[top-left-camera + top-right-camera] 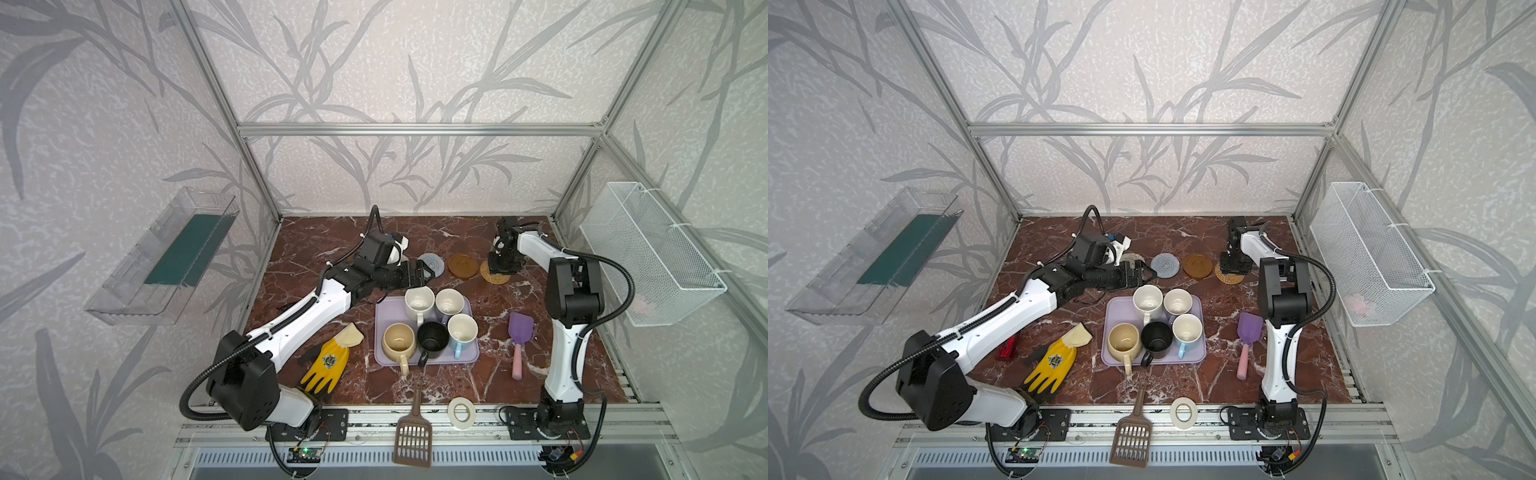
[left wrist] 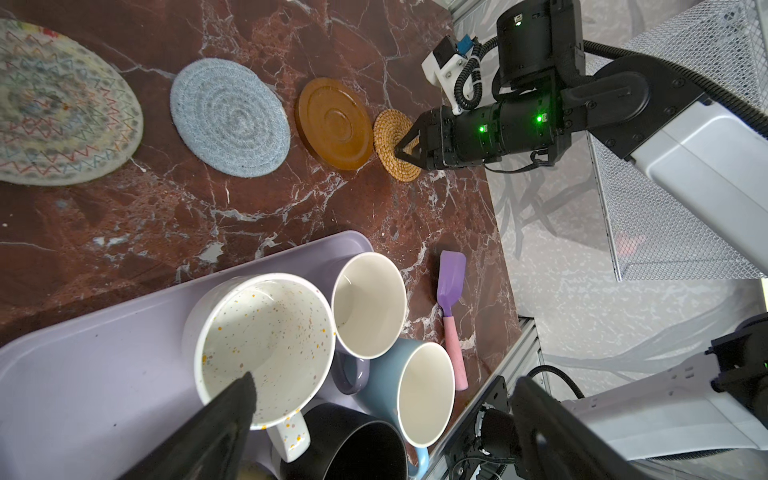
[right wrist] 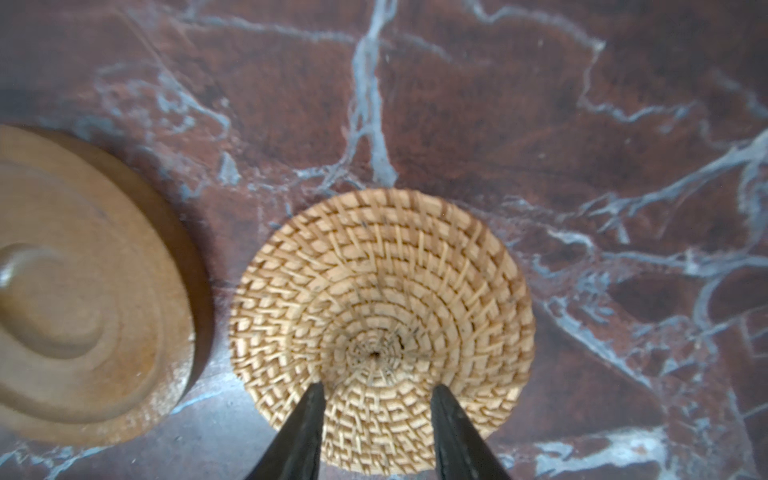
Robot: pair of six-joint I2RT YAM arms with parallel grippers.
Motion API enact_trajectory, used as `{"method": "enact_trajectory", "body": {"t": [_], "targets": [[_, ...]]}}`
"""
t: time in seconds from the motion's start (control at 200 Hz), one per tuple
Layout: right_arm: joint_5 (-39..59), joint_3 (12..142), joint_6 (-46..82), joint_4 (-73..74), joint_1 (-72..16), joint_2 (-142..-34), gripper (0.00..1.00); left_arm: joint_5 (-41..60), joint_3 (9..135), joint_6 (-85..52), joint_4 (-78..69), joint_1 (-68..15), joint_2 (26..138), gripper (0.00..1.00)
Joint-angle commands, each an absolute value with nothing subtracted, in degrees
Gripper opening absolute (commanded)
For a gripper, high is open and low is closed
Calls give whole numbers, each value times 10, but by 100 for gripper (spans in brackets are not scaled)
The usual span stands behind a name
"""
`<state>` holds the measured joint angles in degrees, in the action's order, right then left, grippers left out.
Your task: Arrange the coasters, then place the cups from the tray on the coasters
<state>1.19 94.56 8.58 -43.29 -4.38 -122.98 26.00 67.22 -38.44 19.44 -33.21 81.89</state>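
Four coasters lie in a row at the back: cream woven (image 2: 62,108), grey-blue (image 2: 230,116), amber-brown (image 2: 334,122) and tan rattan (image 3: 382,299). My right gripper (image 3: 376,392) stands open just above the rattan one, its fingertips over the disc's near half, gripping nothing. The lavender tray (image 1: 384,311) holds the speckled (image 1: 419,300), lavender (image 1: 449,302), beige (image 1: 399,340), black (image 1: 432,338) and light blue (image 1: 462,330) cups. My left gripper (image 2: 386,399) is wide open over the tray's back edge, one finger (image 2: 232,399) above the speckled cup's rim. The left arm partly hides the cream coaster (image 1: 1133,258) in a top view.
A yellow glove (image 1: 326,365) lies left of the tray and a purple scoop (image 1: 518,345) to its right. A brown slotted scoop (image 1: 413,436) and a white tape roll (image 1: 461,412) sit at the front edge. A wire basket (image 1: 648,253) hangs on the right wall.
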Motion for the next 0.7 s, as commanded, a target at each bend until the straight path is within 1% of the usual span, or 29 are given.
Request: {"method": "enact_trajectory", "body": {"t": [0.0, 0.065, 0.105, 0.145, 0.19, 0.295, 0.35, 0.445, 0.59, 0.645, 0.695], "targets": [[25, 933, 90, -420, -45, -1167, 48, 230, 674, -376, 223, -330, 788, 98], [25, 918, 93, -413, -45, -1141, 52, 218, 670, -376, 237, -331, 776, 98], [26, 905, 96, -409, -45, -1123, 57, 209, 667, -374, 251, -331, 770, 97], [33, 893, 97, -406, -46, -1103, 66, 198, 665, -372, 265, -331, 764, 97], [40, 877, 99, -404, -47, -1079, 78, 187, 662, -371, 281, -333, 757, 95], [60, 835, 109, -406, -52, -1012, 100, 153, 660, -370, 322, -345, 750, 92], [89, 814, 117, -414, -53, -982, 99, 129, 661, -370, 343, -355, 750, 90], [155, 761, 145, -393, -54, -899, 99, 95, 658, -376, 370, -374, 752, 83], [259, 693, 155, -373, -65, -796, 99, 66, 629, -396, 357, -410, 755, 80], [274, 679, 152, -380, -81, -765, 99, 51, 622, -401, 352, -420, 759, 78], [269, 668, 152, -385, -98, -738, 99, 41, 621, -404, 348, -427, 766, 73]]}}
